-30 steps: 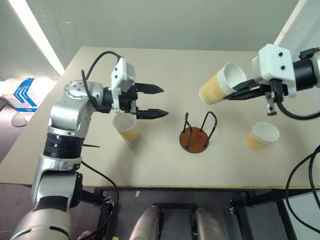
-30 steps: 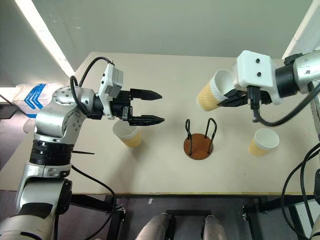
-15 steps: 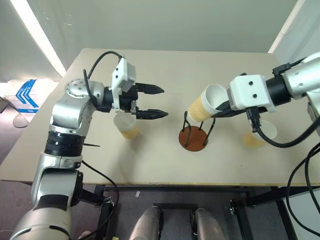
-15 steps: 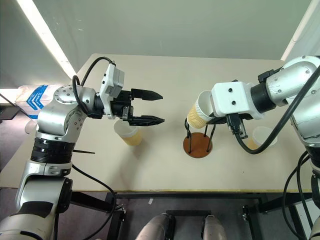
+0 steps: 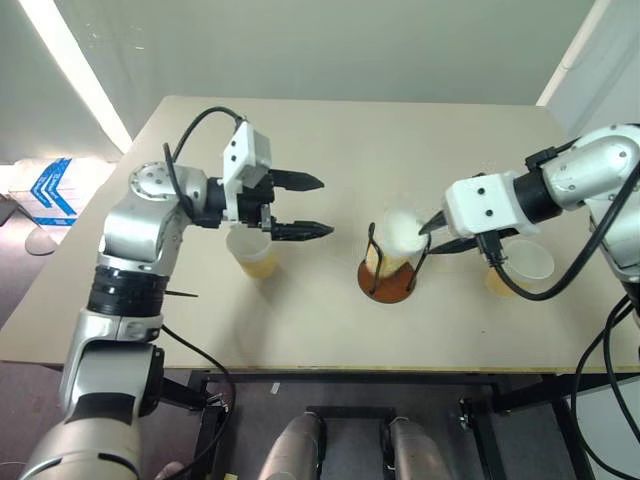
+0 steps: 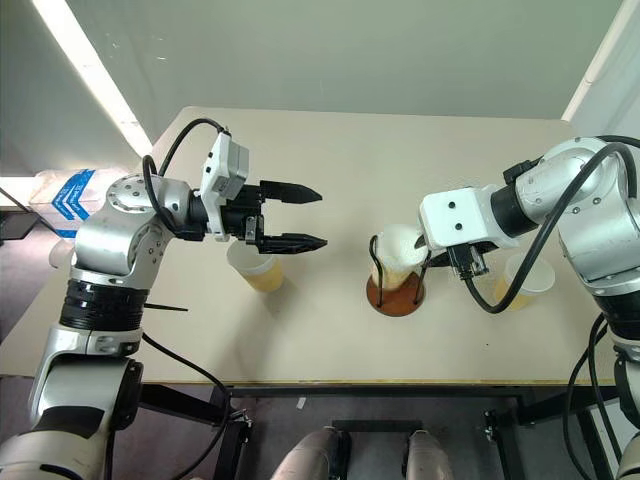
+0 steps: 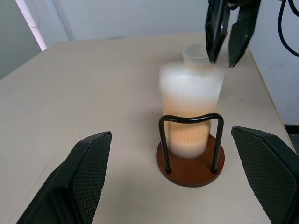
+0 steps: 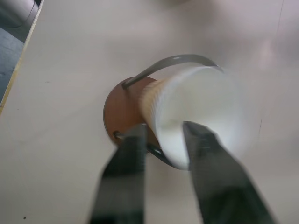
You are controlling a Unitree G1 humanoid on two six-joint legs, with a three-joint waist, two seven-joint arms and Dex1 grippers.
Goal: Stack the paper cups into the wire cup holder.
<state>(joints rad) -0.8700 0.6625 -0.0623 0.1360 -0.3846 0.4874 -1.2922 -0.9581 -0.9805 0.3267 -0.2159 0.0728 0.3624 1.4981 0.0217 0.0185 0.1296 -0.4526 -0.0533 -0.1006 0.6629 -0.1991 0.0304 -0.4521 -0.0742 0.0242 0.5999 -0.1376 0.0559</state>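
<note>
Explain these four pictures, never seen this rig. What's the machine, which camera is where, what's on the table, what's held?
It is a humanoid robot with two arms, each ending in a two-fingered gripper. Two pictures come from cameras in its head, looking down; the other two from a camera on each wrist. On the table: a wire cup holder and three paper cups. One cup sits blurred inside the holder, with the right gripper just above it, fingers parted. The left gripper hovers open over a second cup, holding nothing. The third cup stands behind the right arm.

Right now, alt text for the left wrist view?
A blurred paper cup sits upright between the wire cup holder's loops on a tan table. The right gripper hangs open just above it, and the left gripper frames the scene, open.
</note>
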